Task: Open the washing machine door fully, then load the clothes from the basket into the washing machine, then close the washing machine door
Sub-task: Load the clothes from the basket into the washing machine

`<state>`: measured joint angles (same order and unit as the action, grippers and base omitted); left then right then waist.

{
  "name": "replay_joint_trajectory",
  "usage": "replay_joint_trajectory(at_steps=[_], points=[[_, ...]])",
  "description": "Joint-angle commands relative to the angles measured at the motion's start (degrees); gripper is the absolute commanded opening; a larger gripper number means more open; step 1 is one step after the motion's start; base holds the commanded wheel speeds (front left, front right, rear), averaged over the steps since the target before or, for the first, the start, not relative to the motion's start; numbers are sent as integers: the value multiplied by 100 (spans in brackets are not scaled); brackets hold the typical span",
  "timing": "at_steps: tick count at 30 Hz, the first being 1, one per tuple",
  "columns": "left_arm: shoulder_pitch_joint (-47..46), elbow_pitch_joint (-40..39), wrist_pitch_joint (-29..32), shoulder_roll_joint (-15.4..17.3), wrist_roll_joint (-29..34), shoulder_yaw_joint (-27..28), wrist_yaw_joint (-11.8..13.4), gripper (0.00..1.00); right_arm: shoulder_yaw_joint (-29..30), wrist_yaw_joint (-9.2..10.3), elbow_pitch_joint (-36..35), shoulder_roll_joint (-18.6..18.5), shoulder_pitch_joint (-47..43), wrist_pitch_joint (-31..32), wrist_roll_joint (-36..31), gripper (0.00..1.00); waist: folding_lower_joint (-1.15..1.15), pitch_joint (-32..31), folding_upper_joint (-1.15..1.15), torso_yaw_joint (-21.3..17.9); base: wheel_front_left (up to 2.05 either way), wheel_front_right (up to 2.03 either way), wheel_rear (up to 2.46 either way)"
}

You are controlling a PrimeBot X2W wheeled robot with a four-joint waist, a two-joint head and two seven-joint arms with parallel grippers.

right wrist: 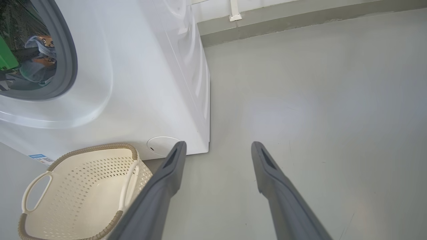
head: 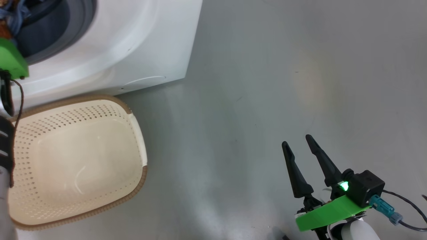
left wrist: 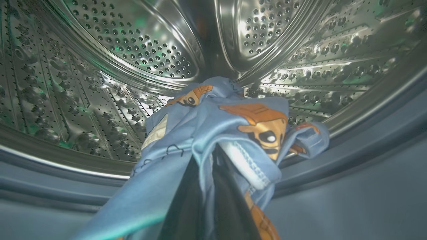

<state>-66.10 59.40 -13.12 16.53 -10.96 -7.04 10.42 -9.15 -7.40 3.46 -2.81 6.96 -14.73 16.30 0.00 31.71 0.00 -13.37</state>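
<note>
Head view, 10 o'clock: washer (head: pixel 100 43), its mouth cut off by the frame edge. Inside, the drum (left wrist: pixel 133 43) holds the clothes (left wrist: pixel 200 120), light-blue cloth with orange bears. They are heaped at the drum's lower lip and trail over the grey ring (left wrist: pixel 333 180) toward 6 o'clock.

In the mouth: left gripper (left wrist: pixel 213 151), fingers together, pinched on a fold of that cloth. The tips are wrapped in it and hard to make out.

At 8 o'clock: basket (head: pixel 100 97) on the floor (head: pixel 267 83) just before the washer. Its bare perforated walls and bottom show. Its left edge is hidden behind the left forearm.

At 5 o'clock: right gripper (head: pixel 297 140), fingers apart, gripping nothing, over the floor, well apart from the basket.
</note>
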Motion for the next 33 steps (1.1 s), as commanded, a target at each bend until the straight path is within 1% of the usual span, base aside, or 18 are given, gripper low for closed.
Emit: replay_joint_trajectory(at_steps=[1, 4, 7, 9, 13, 17, 22, 27, 33], points=[[-146, -143, -110, 274, -114, 203, 32, 0, -174, -9, -118, -7, -85, -27, -12, 100, 0, 42, 0, -71, 0, 0, 0], [-242, -164, -164, 338, -249, 380, 80, 0, -246, -9, -111, -7, -90, -27, 1, 100, 0, 107, 0, -172, 0, 0, 0], [-314, -201, -179, 411, -254, 427, 109, 0, -306, -9, -104, -7, -104, -27, 20, 100, 0, 138, 0, -260, 0, 0, 0], [-410, -293, -183, 463, -360, 582, 132, 0, -359, -9, -107, -7, -131, -27, 38, 100, 0, 183, 0, -354, 0, 0, 0], [-567, -695, -185, 553, -600, 1029, 241, 0, -431, -9, -113, -7, -193, -27, 60, 100, 0, 329, 0, -524, 0, 0, 0], [-671, -930, -186, 523, -966, 1627, 324, 0, -492, -9, -118, -7, -271, -27, 79, 100, 0, 492, 0, -655, 0, 0, 0], [-825, -938, -187, 399, -1225, 2098, 264, 0, -546, -9, -141, -7, -354, -27, 108, 100, 0, 661, 0, -719, 0, 0, 0], [-1121, -935, -187, 351, -1164, 2224, 165, 0, -619, -9, -182, -7, -337, -27, 115, 100, 0, 850, 0, -744, 0, 0, 0], [-1440, -1251, -187, 285, -1050, 2435, 52, 0, -664, -9, -212, -7, -340, -27, 135, 100, 0, 942, 0, -796, 0, 0, 0]])
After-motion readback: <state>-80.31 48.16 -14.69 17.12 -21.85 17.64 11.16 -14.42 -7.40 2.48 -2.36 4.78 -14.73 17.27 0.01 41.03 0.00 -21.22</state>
